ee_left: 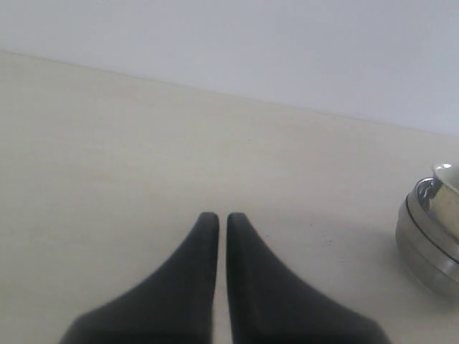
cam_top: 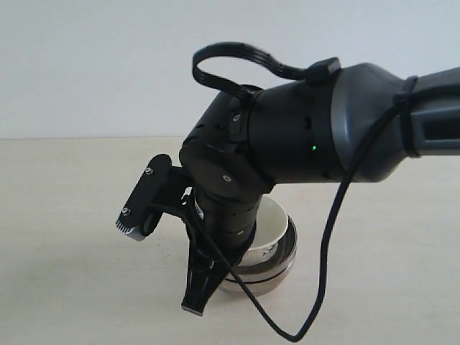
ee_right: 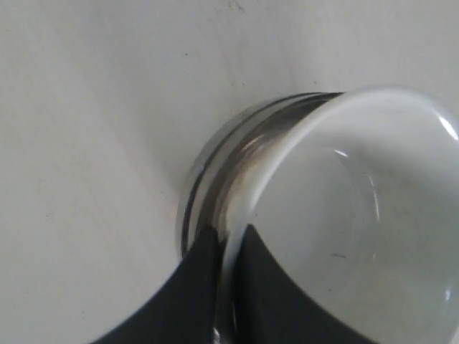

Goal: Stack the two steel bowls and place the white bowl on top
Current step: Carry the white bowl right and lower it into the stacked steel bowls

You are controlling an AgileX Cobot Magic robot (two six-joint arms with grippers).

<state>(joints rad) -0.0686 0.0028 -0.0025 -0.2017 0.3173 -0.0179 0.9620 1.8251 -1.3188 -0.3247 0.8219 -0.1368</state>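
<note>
Steel bowls (cam_top: 277, 279) sit nested on the table (cam_top: 65, 237); the right wrist view shows two bright rims, one just inside the other. Over them the right arm (cam_top: 309, 144) fills much of the exterior view, bending steeply down from the right side. The white bowl (ee_right: 358, 208) is inside the steel pair with its rim standing above theirs. Whether it is held flat or a little tilted I cannot tell. The right gripper (ee_right: 228, 240) is pinched on that rim — one finger inside the bowl, one outside, with the ceramic wall between them. The left gripper (ee_left: 217, 221) is held well above bare table, apart from the stack, its fingers drawn together to a thin slit and holding nothing.

By the look of it the stack is nearly built and only a little more lowering and the letting go are left. The risks lie there. Glossy ceramic on polished steel should slide easily, so if the fingers part unevenly, or the arm lifts before they clear, the rim could be dragged up and the white bowl tipped — perhaps shifting the whole stack. The outer finger also sits close against the steel rims and could catch one on its way out.
</note>
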